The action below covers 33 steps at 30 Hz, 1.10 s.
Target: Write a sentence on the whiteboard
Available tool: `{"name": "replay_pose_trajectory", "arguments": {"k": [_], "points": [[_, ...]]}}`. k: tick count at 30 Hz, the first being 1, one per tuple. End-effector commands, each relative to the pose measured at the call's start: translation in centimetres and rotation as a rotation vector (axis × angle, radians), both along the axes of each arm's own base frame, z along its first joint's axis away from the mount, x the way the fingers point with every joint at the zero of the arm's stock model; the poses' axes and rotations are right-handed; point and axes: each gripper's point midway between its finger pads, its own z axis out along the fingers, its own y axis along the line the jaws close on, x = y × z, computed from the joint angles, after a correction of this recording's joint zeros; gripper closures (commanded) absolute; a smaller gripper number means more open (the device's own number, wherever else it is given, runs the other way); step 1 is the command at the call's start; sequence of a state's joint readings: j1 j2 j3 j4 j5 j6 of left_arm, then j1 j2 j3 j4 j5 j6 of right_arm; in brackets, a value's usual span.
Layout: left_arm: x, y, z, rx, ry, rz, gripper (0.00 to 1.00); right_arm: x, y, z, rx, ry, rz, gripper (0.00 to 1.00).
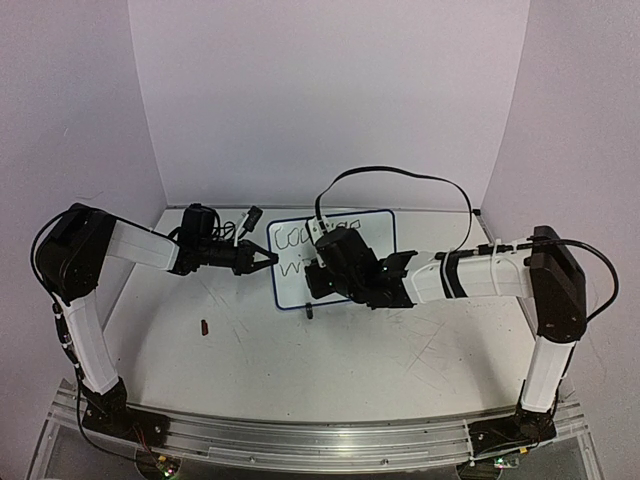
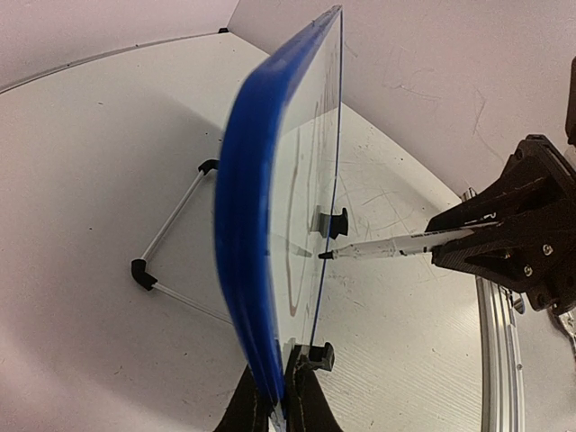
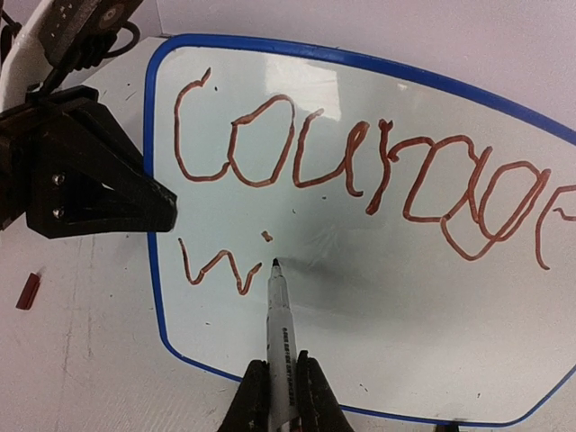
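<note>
Top external: right arm [image 1: 470, 275] partly hides whiteboard [image 1: 372, 232].

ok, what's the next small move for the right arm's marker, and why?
Probably drag the marker tip a little further along the line on the whiteboard to start the "n": the sentence so far reads "Courage" over just "wi", and the tip sits at the board right after the "i".

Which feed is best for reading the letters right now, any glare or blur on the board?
Right wrist view: the sentence is sharp, a faint bright patch near the whiteboard top, the frame bowed by the lens. Left wrist view: board edge-on, its near blue edge blurred, the marker tip sharp. Top view: the right arm hides most of the writing.
</note>
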<state>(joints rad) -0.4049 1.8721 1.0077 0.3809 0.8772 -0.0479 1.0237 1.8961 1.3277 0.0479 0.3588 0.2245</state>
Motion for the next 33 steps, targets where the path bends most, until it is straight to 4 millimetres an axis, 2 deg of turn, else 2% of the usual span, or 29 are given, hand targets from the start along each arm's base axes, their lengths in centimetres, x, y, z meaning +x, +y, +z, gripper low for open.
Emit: {"name": "replay_pose_trajectory", "arguments": {"k": [1, 13, 24, 33], "points": [[2.3, 1.4, -0.7, 0.105, -0.075, 0.117, 1.0, 0.4, 0.1, 0.2, 0.011, 0.002, -0.024, 1.0], [2.2, 1.4, -0.7, 0.105, -0.075, 0.116, 1.0, -0.1, 0.2, -1.1, 0.002, 0.036, -0.013, 1.0], [2.2, 1.4, -0.6, 0.104, -0.077, 0.116, 1.0, 0.6, 0.8, -0.5, 0.002, 0.014, -0.024, 1.0], [2.3, 1.4, -0.5, 0.102, -0.079, 0.116, 1.0, -0.6, 0.4, -1.0, -0.018, 0.031, -0.016, 1.0]]}}
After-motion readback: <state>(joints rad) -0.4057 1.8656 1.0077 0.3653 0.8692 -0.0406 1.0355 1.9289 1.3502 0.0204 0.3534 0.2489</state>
